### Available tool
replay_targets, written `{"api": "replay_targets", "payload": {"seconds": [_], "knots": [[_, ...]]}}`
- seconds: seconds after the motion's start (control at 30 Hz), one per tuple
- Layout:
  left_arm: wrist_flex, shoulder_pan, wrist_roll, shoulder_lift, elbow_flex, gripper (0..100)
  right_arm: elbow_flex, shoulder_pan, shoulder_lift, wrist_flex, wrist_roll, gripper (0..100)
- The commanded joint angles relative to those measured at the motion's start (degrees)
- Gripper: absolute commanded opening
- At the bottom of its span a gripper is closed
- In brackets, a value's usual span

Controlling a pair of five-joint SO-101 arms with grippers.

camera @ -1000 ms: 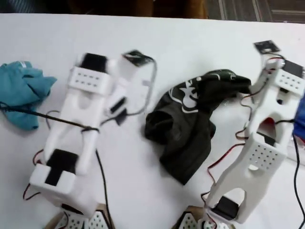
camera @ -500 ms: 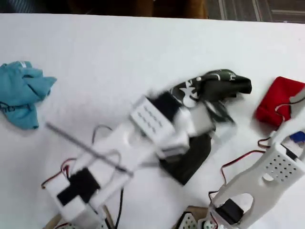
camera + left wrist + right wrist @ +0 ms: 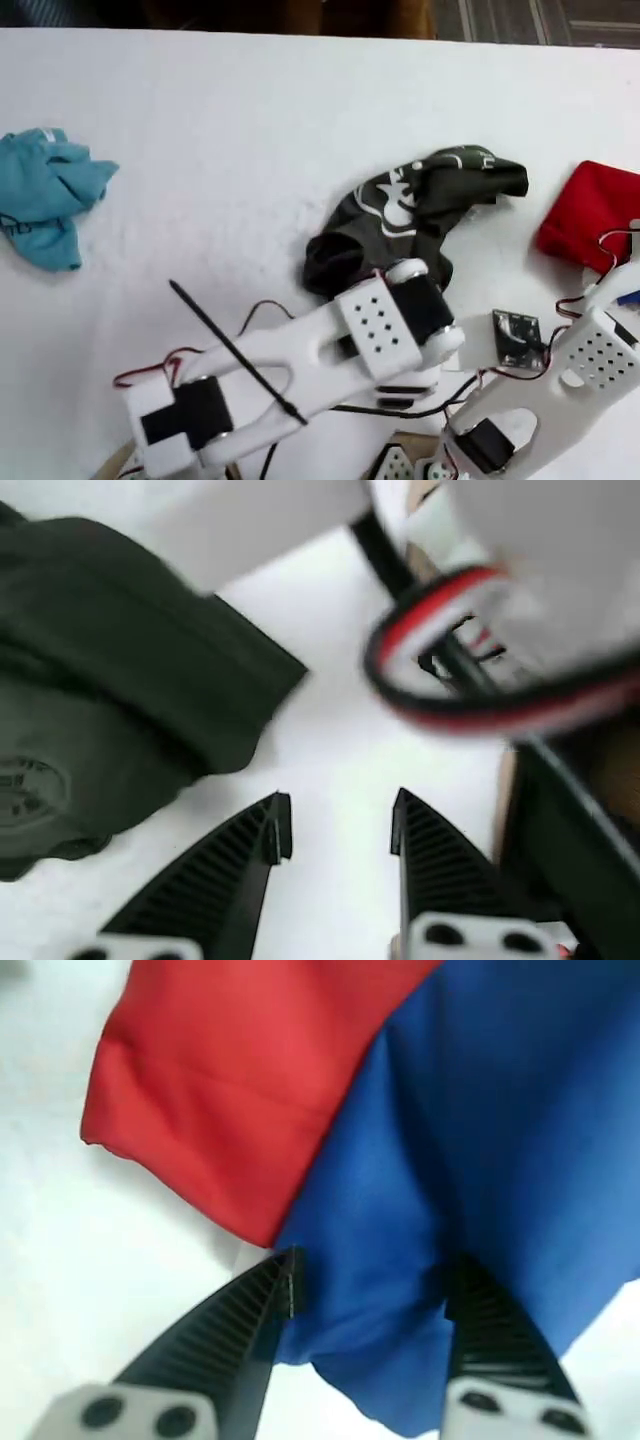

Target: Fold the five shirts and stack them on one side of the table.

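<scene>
left arm [image 3: 300,360]: white shell, perforated panel, black motor blocks, black zip tie
right arm [image 3: 590,360]: white shell, dotted panel
cables [image 3: 430,605]: red, black
left gripper [image 3: 340,815]: black ribbed fingers, white base
right gripper [image 3: 372,1270]: black ribbed fingers, white base, screw holes

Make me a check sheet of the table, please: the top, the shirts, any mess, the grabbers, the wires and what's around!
Surface: white table, plain.
Job's things: crumpled teal shirt far left; crumpled dark green shirt with white print in the middle; folded red shirt on the right, touching a blue shirt.
Clutter: nothing seen.
Grippers: left gripper open over the table beside the dark green shirt; right gripper open, astride the blue shirt's edge.
Cables: red and black wires loop close by the left gripper.
Surroundings: dark floor beyond the table's far edge.
</scene>
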Motion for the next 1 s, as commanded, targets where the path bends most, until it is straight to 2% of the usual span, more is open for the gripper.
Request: {"api": "replay_targets", "payload": {"seconds": [0.0,0.13,0.33,0.53,0.77,0.97], "knots": [[0.7,-6.5,-1.9,4.4,-8.7,19,-1.6,-0.3,-2.6,1.3,0.6,23.4],[0.8,-13.0,-6.4,6.8,-15.7,19,-1.5,0.1,-2.6,1.3,0.6,23.4],[0.8,-6.7,-13.7,8.4,-6.5,19,-1.5,-0.5,-2.7,1.3,0.4,23.4],[0.7,-11.7,-16.1,12.8,-10.3,19,-1.5,-0.7,-2.7,1.4,0.4,23.4],[0.9,-20.0,-18.3,27.3,-23.2,19,-1.5,-1.4,-2.7,1.4,0.3,23.4],[1.0,-21.5,-18.5,32.4,-28.4,18,-1.5,-3.4,-2.7,1.4,0.3,23.4]]}}
